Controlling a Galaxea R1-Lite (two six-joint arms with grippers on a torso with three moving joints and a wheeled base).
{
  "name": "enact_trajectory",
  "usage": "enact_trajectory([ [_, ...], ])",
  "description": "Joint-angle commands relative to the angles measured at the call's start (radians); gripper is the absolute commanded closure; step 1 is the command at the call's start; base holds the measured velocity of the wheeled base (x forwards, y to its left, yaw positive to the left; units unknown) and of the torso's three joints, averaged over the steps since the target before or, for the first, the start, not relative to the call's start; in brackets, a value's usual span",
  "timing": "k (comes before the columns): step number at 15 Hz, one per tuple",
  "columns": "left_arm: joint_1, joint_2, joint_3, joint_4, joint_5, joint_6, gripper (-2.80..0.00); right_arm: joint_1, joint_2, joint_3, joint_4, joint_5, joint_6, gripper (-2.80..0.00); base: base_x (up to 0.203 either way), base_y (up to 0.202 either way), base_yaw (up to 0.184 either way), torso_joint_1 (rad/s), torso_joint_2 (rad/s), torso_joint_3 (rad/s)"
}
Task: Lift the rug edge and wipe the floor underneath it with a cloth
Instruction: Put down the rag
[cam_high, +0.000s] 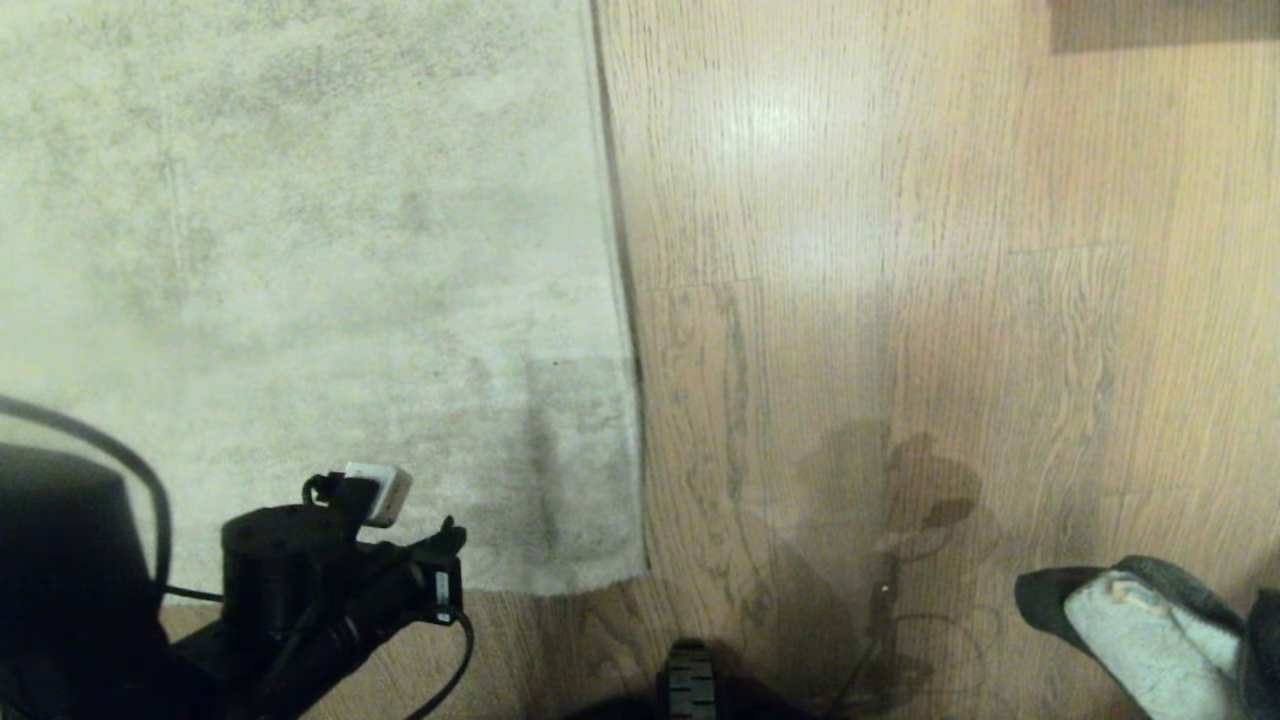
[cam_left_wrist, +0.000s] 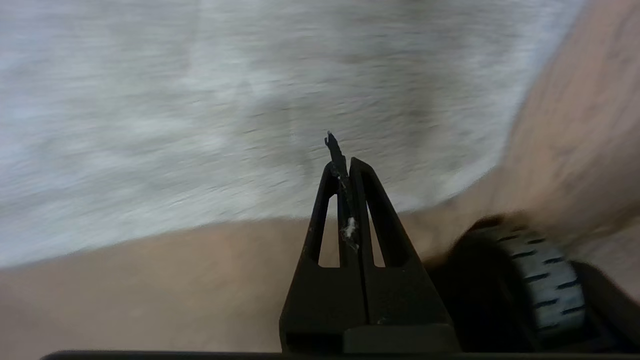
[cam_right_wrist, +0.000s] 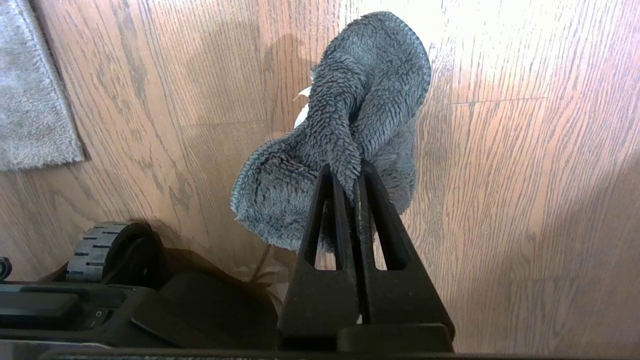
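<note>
Pale mottled rug (cam_high: 300, 250), flat on the floor (cam_high: 900, 300) of light brown wood planks, with the rug edge (cam_high: 622, 300) running straight down the middle of the head view and turning at a near corner close to the robot's base. Left gripper (cam_left_wrist: 345, 165) above the rug's near corner, over the seam of pile and bare wood, fingers pressed together, nothing between them beyond a thin dark strip with a fleck of white fluff; no contact with the rug to be seen, and that view much blurred. Left arm (cam_high: 330, 570) low over the near border, on the rug side of the edge. Right gripper (cam_right_wrist: 347, 175) well apart from the rug edge, out over bare planks, fingers (cam_right_wrist: 325, 200) pinching a fold of the cloth (cam_right_wrist: 350, 110), dark grey-teal pile bunched upward from the tips, a whitish patch showing behind. Same cloth (cam_high: 1140, 640) in the head view far on the floor side of the edge, whitish face up. Ridged wheel (cam_right_wrist: 92, 245) of the base near the rug corner.
</note>
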Motion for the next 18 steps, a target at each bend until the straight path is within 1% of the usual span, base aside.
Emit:
enact_trajectory([
  [1, -0.082, 0.165, -0.002, -0.100, 0.046, -0.033, 0.00, 0.000, 0.002, 0.000, -0.001, 0.000, -0.001, 0.00, 0.000, 0.000, 0.000, 0.000, 0.00, 0.000],
  [3, -0.106, 0.208, -0.050, -0.106, 0.061, -0.042, 0.00, 0.000, 0.002, 0.000, -0.001, 0.000, -0.001, 0.00, 0.000, 0.000, 0.000, 0.000, 0.00, 0.000],
  [5, -0.113, 0.251, -0.111, -0.107, 0.063, -0.041, 0.00, 0.000, 0.002, 0.000, -0.001, 0.000, -0.001, 0.00, 0.000, 0.000, 0.000, 0.000, 0.00, 0.000],
  [8, -0.114, 0.316, -0.152, -0.107, 0.064, -0.037, 0.00, 0.000, 0.002, 0.000, -0.001, 0.000, -0.001, 0.00, 0.000, 0.000, 0.000, 0.000, 0.00, 0.000],
  [11, -0.113, 0.346, -0.178, -0.107, 0.063, -0.035, 0.00, 0.000, 0.002, 0.000, -0.001, 0.000, -0.001, 0.00, 0.000, 0.000, 0.000, 0.000, 0.00, 0.000],
  [16, -0.111, 0.400, -0.294, -0.107, 0.064, -0.035, 0.00, 0.000, 0.002, 0.000, -0.001, 0.000, -0.001, 0.00, 0.000, 0.000, 0.000, 0.000, 0.00, 0.000],
  [18, -0.111, 0.405, -0.314, -0.107, 0.066, -0.036, 0.00, 0.000, 0.002, 0.000, -0.001, 0.000, -0.001, 0.00, 0.000, 0.000, 0.000, 0.000, 0.00, 0.000],
])
